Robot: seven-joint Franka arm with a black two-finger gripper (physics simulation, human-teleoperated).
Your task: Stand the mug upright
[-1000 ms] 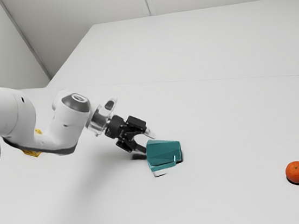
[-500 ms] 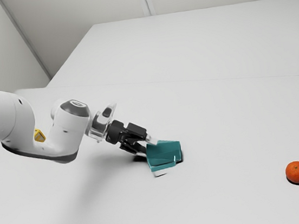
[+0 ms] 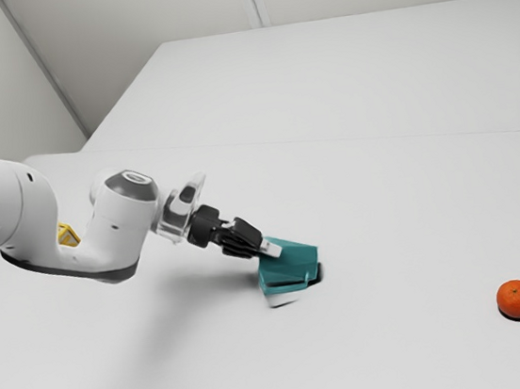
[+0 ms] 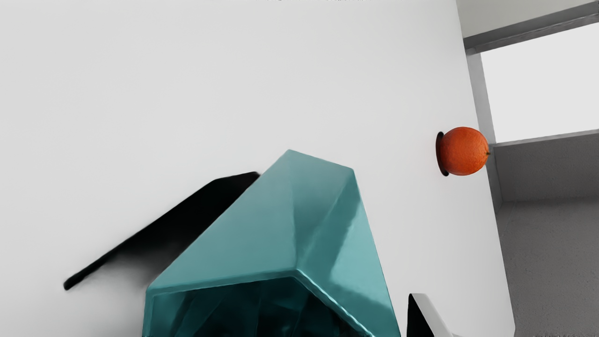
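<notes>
Gleams teal on the mug [image 4: 243, 234], darker inside! Blazes orange on the fruit [image 4: 463, 152], runs white along the arm [image 3: 14, 201], black on the gripper [image 3: 267, 248], pale grey across the table [image 3: 402, 348]!

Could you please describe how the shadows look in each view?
Exterior view: a broad, soft grey shadow near the arm, small dark ones at the mug and orange. Wrist view: a black shadow beside the mug, blurring to grey in one part.
</notes>
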